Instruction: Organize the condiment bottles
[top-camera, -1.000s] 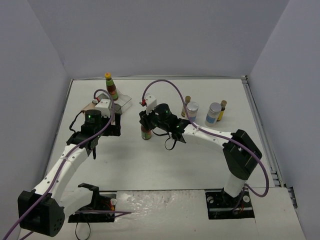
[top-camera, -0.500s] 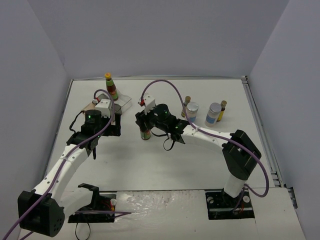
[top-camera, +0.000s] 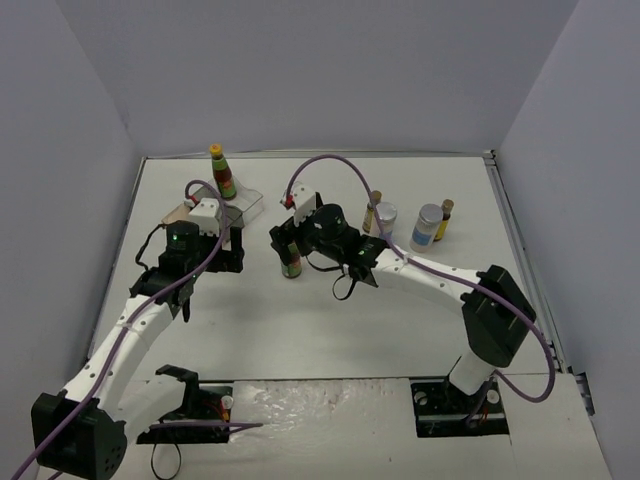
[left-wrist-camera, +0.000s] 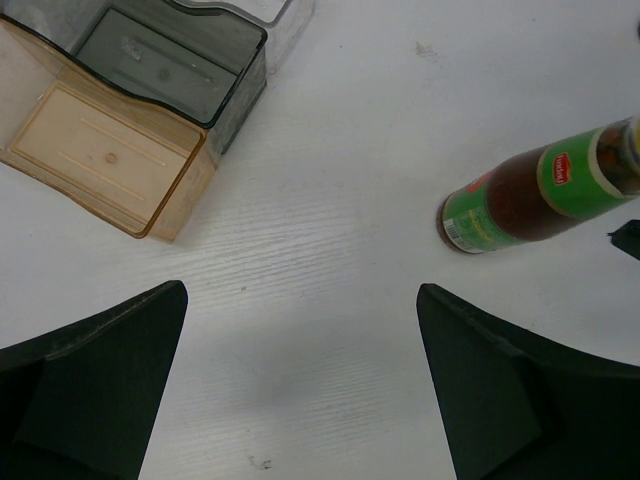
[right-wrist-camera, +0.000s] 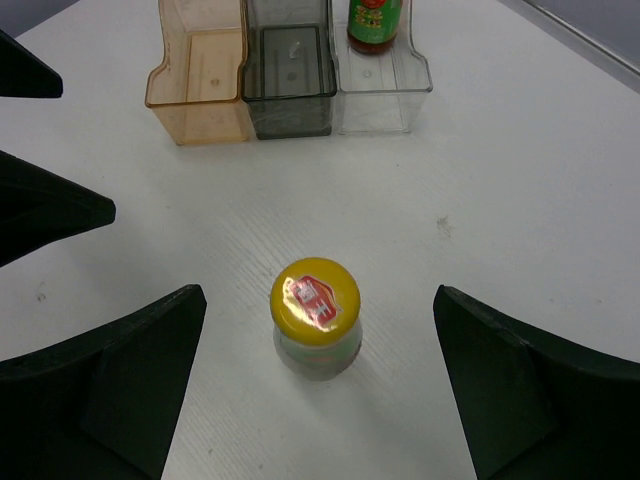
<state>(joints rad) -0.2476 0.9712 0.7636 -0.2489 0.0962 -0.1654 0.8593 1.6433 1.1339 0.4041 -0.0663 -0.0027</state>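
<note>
1. Sauce bottle (left-wrist-camera: 520, 195) stands upright on the table (right-wrist-camera: 520, 150), between the right gripper's (right-wrist-camera: 318, 295) spread jaws and not gripped; the tray (right-wrist-camera: 290, 115) is near.
2. Retreat best goes straight up, fingers clear of the yellow cap, so nothing tips.
3. Right arm reaches far left, wrist pointing mostly sideways.
4. Left gripper (left-wrist-camera: 302, 288) is spread, empty, aimed down between tray and bottle.

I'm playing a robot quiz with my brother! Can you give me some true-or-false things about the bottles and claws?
The right claw squeezes a sauce bottle. False: it is open; the bottle stands free between its fingers.
A second sauce bottle stands in the tray's clear slot. True.
The left claw is open and empty. True.
The orange slot holds a jar. False: it is empty.
</note>
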